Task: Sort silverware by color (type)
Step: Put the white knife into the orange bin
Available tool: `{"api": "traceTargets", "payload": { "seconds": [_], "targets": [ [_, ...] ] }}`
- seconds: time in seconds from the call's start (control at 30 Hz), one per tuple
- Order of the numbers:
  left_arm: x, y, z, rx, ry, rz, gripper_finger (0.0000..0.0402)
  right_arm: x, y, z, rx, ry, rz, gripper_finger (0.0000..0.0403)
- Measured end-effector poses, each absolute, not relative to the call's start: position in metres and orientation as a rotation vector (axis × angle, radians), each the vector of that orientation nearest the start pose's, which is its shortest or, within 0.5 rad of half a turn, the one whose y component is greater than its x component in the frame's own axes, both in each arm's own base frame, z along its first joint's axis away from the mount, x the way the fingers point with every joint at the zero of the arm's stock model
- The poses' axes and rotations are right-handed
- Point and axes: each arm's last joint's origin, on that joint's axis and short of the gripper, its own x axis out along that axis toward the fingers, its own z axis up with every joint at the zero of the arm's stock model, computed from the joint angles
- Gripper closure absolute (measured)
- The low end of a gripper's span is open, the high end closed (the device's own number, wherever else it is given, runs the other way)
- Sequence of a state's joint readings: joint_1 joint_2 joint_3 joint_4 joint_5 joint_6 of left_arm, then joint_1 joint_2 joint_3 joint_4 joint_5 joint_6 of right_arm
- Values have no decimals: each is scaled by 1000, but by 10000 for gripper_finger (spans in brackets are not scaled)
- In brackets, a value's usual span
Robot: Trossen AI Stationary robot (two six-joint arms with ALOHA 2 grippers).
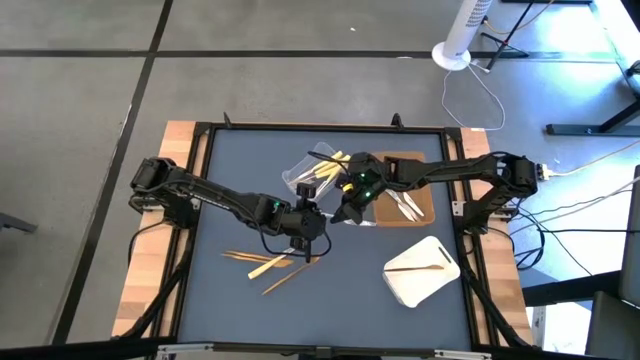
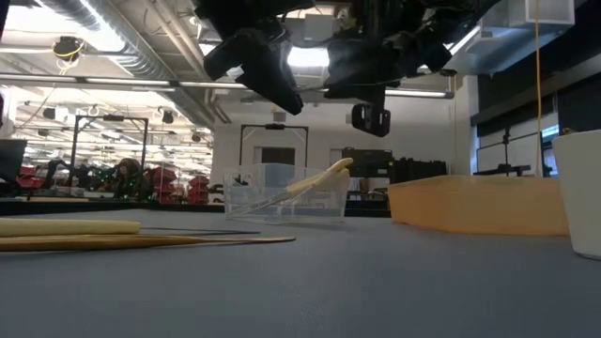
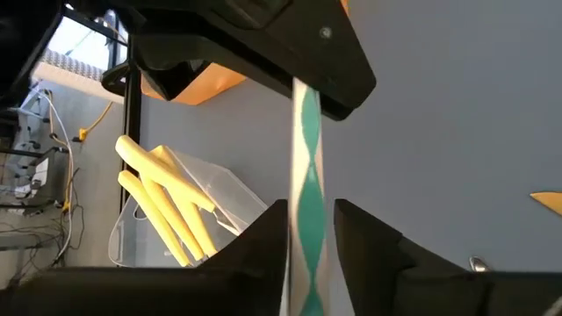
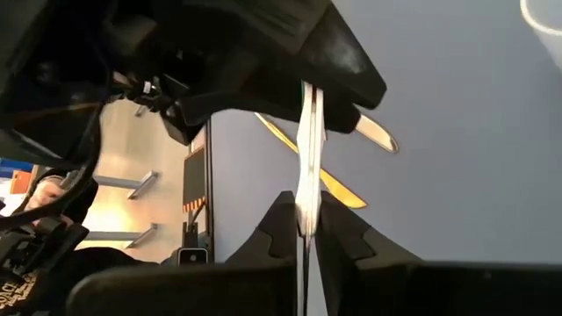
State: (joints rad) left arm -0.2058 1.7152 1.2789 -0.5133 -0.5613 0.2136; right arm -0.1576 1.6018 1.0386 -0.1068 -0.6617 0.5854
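Observation:
Above the table's middle my two grippers meet nose to nose over one shiny silver utensil. My right gripper is shut on it. My left gripper is open, one finger on each side of the same utensil, with a narrow slit showing on one side. Pale yellow utensils lean in the clear tub. Silver ones lie on the brown tray. One brownish utensil lies on the white tray. Yellow and orange-brown ones lie on the mat. My right gripper pinches the silver utensil between its two fingers, which lie along it. The utensil runs straight out from the fingertips to my left gripper and hangs clear of the table. Whether my left gripper's fingers touch the utensil I cannot tell.
The tub stands at the far middle, the brown tray to its right, the white tray at the near right. Loose utensils lie on the near left of the dark mat. Wooden boards border the mat on both sides.

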Motion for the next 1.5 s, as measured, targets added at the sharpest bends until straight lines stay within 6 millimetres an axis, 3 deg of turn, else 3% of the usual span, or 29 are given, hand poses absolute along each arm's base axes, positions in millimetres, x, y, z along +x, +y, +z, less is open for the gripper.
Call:
{"api": "traceTargets", "payload": {
  "seconds": [0.3,0.83,1.5],
  "targets": [
    [355,-58,241,553,921,238,275,336,-36,229,825,770,263,393],
    [348,-70,242,609,916,357,275,326,-35,230,819,840,256,393],
    [328,-78,247,483,985,345,275,273,-31,280,696,816,70,393]
  ]
}}
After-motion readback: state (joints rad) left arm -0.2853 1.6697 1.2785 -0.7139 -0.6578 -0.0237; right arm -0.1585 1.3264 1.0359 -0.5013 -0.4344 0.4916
